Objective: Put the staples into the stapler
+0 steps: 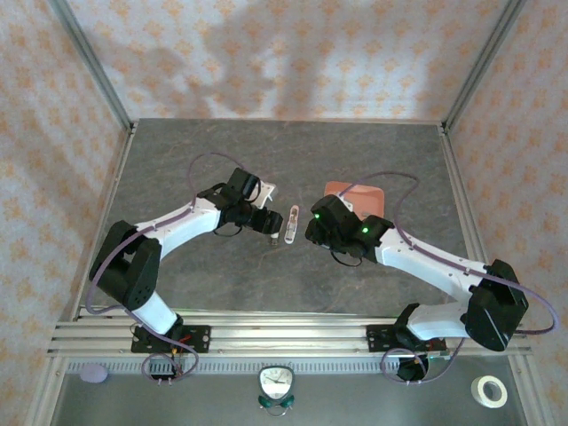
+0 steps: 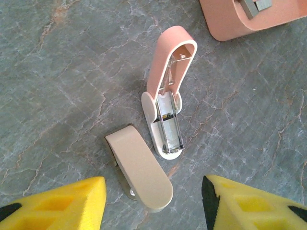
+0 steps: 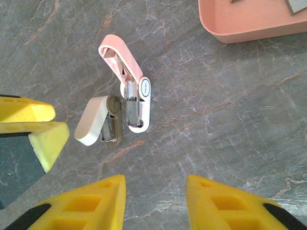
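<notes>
A dark grey, stone-veined worktop (image 1: 284, 284) stands inside a booth of three papered walls, pale cream with a repeating orange flower pattern: the back wall (image 1: 293, 53), the left wall (image 1: 44, 177) and the right wall (image 1: 524, 177). A silver left post (image 1: 93, 62) rises from the worktop's far left corner and a right post (image 1: 479, 62) from its far right corner. Soft, blurred shadows (image 1: 222, 53) lie across the back wall; the light is even and diffuse. A ribbed aluminium rail (image 1: 284, 333) runs along the worktop's near edge. Beyond it, a grey ledge (image 1: 355, 399) carries a small clock (image 1: 276, 383), a white tape roll (image 1: 488, 390) and a lilac disc (image 1: 92, 374)
</notes>
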